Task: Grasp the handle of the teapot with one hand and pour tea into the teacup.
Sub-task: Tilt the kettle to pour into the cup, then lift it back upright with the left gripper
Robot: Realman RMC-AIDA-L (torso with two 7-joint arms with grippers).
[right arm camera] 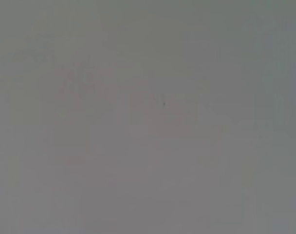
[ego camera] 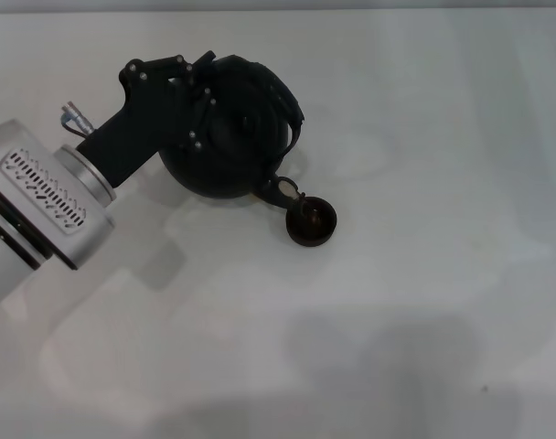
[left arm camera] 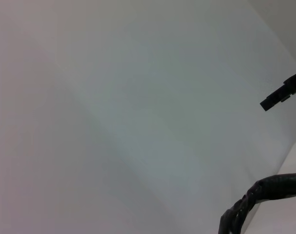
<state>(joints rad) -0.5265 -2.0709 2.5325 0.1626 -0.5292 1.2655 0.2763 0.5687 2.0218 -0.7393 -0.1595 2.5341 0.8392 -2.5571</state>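
Note:
The round matte-black teapot [ego camera: 225, 151] hangs tilted above the white table [ego camera: 424, 302]. Its short spout [ego camera: 283, 189] dips down to the rim of the small dark teacup [ego camera: 312, 222], which stands on the table just in front of it. My left gripper [ego camera: 205, 80] reaches in from the left and is shut on the black wrapped handle [ego camera: 283, 108] at the pot's top. In the left wrist view, a stretch of the wrapped handle [left arm camera: 257, 197] and one black fingertip [left arm camera: 279, 95] show mostly against the grey wall. My right gripper is out of view.
The left arm's silver wrist [ego camera: 49, 197] fills the left side above the table. The right wrist view shows only plain grey surface [right arm camera: 148, 117].

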